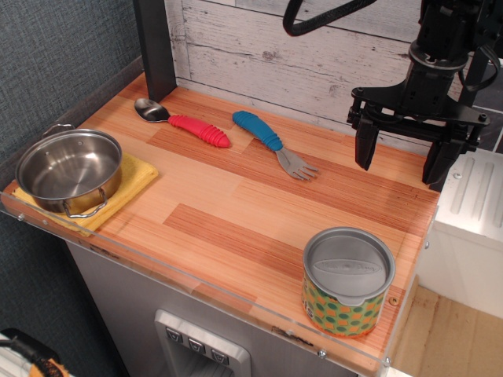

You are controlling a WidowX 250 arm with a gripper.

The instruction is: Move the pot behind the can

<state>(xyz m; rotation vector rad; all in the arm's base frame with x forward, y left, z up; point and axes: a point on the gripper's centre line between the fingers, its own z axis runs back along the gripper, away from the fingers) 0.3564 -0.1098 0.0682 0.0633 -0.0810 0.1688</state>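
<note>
The single view looks down at a slant on a wooden counter (259,196) of striped orange-brown planks, smooth and faintly glossy, edged at the front with a clear plastic lip; behind it runs a wall of whitewashed, weathered boards (275,47). At about nine o'clock on the surface sits the pot (69,170), a round, shallow saucepan of polished steel whose bare inside mirrors the light; a thin wire loop handle shows at its near side and another at its far side; it rests on a folded yellow cloth (130,184) of soft, matte weave. At about five o'clock, well apart from the pot, stands the can (347,283), a short cylinder with a dull grey recessed lid and an orange-yellow label dotted green; it is upright near the front edge. Toward twelve o'clock lie a spoon (182,122) with a ribbed red grip and steel bowl, and just beside it a fork (275,144) with a ribbed blue grip. At two o'clock the black gripper (402,161) hangs above the counter, its two fingers spread wide and holding nothing.
</note>
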